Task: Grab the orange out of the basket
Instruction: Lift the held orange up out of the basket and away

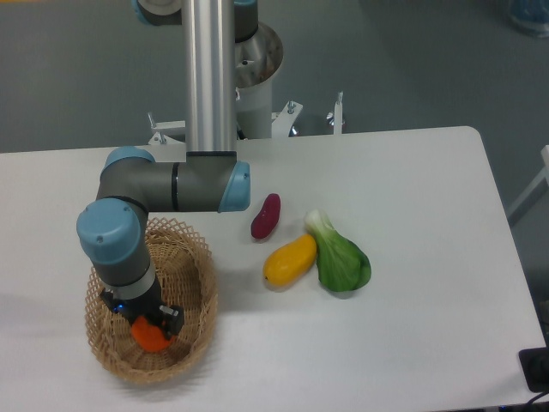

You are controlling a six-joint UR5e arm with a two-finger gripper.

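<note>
The orange (153, 337) lies in the bottom of the light tan wicker basket (199, 283) at the front left of the table. My gripper (146, 324) points straight down into the basket, right over the orange. Its black fingers (173, 317) stand at the orange's upper sides. The wrist and gripper body hide the top of the orange and the fingertips. The frame does not show whether the jaws are closed on the fruit.
On the table to the right of the basket lie a dark red elongated vegetable (266, 215), a yellow-orange mango-like fruit (290, 260) and a green bok choy (340, 258). The arm's base (249, 86) stands at the table's far edge.
</note>
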